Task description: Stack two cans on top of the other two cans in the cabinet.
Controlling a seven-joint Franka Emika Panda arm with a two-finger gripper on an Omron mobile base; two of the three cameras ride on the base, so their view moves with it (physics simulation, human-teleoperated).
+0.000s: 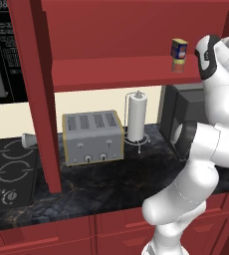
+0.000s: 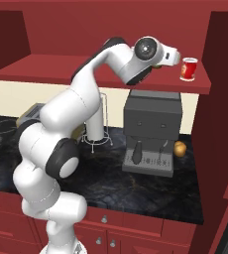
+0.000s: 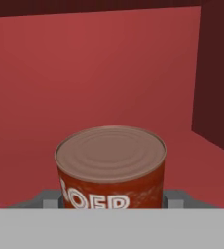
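Observation:
On the cabinet's shelf point(image 1: 111, 69) a blue can with yellow markings point(image 1: 179, 48) stands on top of a dull tan-brown can point(image 1: 177, 65). Further right along the shelf point(image 2: 61, 72), my gripper point(image 2: 186, 63) reaches sideways and is shut on a bright red can with a white label point(image 2: 189, 72). In the hand view this red can point(image 3: 111, 165) is upright, its flat lid showing, with the gripper point(image 3: 111, 200) closed on its two sides. Its base is hidden, so I cannot tell whether it rests on the shelf.
The cabinet's right wall point(image 3: 218, 73) stands close beside the red can. Below the shelf, the dark counter holds a toaster point(image 1: 92, 137), a paper towel stand point(image 1: 136, 117), a coffee machine point(image 2: 150, 134) and a small orange fruit point(image 2: 180, 148). A stove point(image 1: 7, 169) lies at the left.

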